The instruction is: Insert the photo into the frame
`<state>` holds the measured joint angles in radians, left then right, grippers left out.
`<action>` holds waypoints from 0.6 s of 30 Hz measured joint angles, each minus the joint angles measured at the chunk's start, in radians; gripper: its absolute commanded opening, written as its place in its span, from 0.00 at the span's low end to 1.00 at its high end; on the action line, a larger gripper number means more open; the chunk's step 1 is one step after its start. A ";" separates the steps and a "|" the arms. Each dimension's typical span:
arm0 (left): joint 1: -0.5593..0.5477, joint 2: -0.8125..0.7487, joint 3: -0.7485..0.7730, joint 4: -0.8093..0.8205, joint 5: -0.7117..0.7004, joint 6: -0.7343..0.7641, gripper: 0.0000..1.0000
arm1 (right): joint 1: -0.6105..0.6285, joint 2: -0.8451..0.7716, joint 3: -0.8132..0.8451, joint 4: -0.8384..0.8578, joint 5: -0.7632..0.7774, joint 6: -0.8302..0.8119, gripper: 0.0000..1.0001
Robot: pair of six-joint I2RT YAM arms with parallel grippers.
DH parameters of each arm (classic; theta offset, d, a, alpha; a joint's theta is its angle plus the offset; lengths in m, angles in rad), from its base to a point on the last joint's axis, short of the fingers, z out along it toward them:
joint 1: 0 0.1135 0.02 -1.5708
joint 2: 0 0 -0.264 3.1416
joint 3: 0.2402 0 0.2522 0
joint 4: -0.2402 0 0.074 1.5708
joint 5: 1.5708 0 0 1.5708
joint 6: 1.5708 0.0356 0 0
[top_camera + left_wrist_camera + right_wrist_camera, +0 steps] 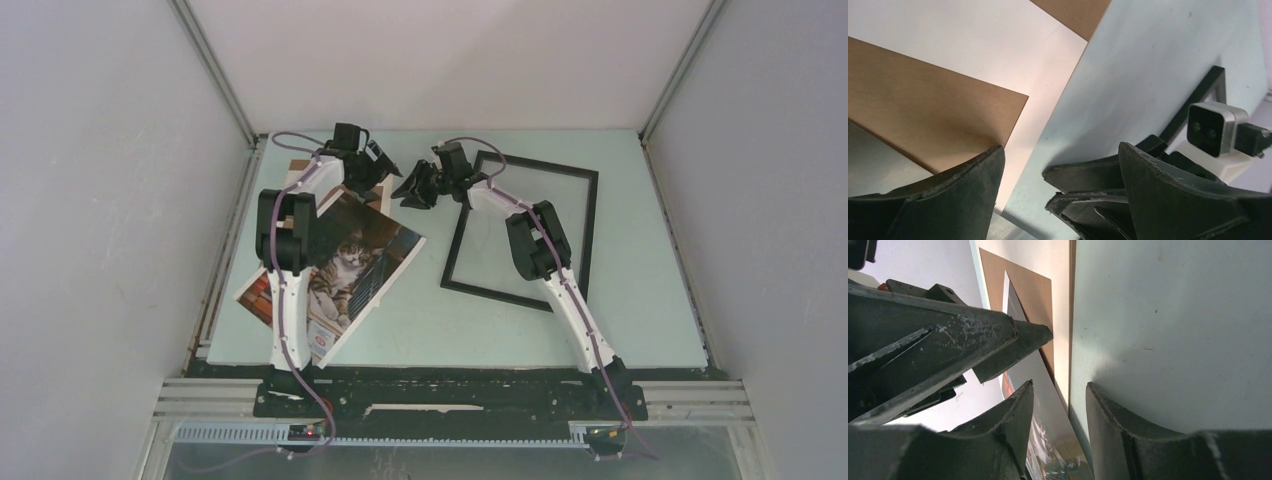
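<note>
From above, the photo (365, 255) lies tilted at centre left on the pale counter (450, 330), partly under the left arm. The frame (540, 162) lies flat at centre right, apart from the photo, with the right arm crossing it. A brown board (297, 163) peeks out at upper left. The left pincer (378, 178) and right pincer (412, 192) sit close together near the top centre, between photo and frame

In the left wrist view, the left pincer (1060, 147) stands wide and holds nothing. The brown board (923, 110) fills the left, lying over a white sheet (998, 50). A corner of the frame (1198, 100) shows at right

In the right wrist view, the right pincer (1059, 385) is partly parted with nothing clamped. The photo (1040, 395) runs down the centre beside the brown board (1033, 290), and the counter (1173, 315) fills the right
</note>
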<state>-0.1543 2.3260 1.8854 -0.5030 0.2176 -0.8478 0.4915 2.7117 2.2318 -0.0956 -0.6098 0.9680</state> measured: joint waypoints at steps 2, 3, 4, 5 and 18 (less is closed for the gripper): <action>0.002 0.004 -0.008 0.018 0.051 -0.024 0.93 | -0.002 0.000 0.000 -0.005 -0.002 -0.002 0.51; 0.002 0.006 -0.010 0.025 0.068 -0.032 0.93 | -0.002 0.000 0.000 -0.006 -0.002 -0.002 0.51; 0.004 0.006 -0.019 0.040 0.088 -0.044 0.93 | -0.002 0.000 0.000 -0.007 -0.002 -0.003 0.51; 0.005 0.006 -0.030 0.056 0.108 -0.053 0.93 | -0.002 0.000 0.000 -0.007 -0.002 -0.003 0.51; 0.048 0.006 -0.116 0.203 0.286 -0.114 0.93 | -0.002 0.035 0.029 0.035 -0.037 0.055 0.52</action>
<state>-0.1066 2.3322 1.7695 -0.3000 0.5034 -0.9623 0.4892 2.7468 2.2612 -0.0605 -0.6468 1.0225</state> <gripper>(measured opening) 0.929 0.518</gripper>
